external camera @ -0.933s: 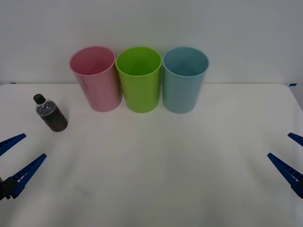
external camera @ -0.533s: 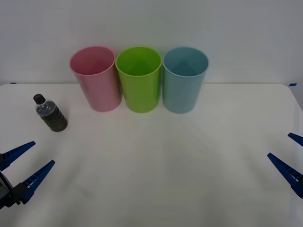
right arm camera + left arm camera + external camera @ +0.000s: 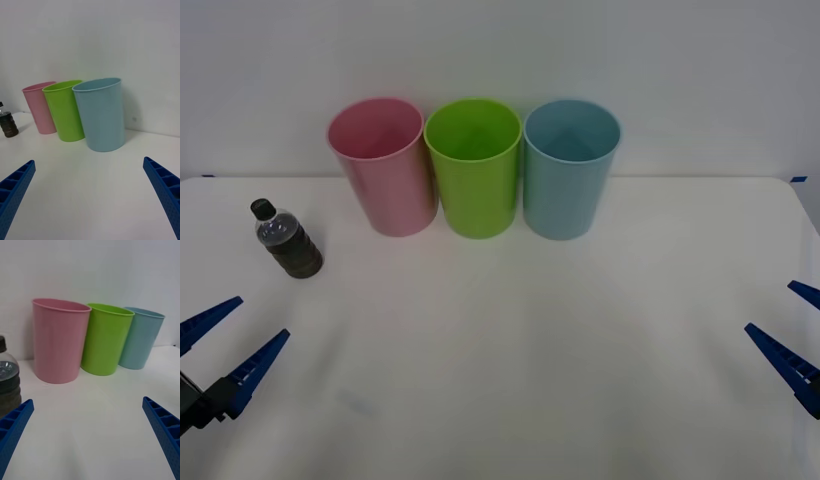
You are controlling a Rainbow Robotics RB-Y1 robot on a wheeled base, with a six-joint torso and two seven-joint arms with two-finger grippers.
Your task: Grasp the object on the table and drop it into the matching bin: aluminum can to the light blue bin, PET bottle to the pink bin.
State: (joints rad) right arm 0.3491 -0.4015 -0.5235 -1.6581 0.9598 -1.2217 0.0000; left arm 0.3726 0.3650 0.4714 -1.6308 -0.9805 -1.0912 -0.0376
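Bottle (image 3: 288, 243) stood upright on the table (image 3: 530, 330), ahead of the left gripper (image 3: 220, 340), whose fingers were spread apart.

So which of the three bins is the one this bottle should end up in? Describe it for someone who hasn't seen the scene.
On the white table, three tall cups stand in a row along the far edge. The pink bin is the end one on the robot's left, nearest the PET bottle. Its neighbour is the green bin, and beyond that is the light blue bin.
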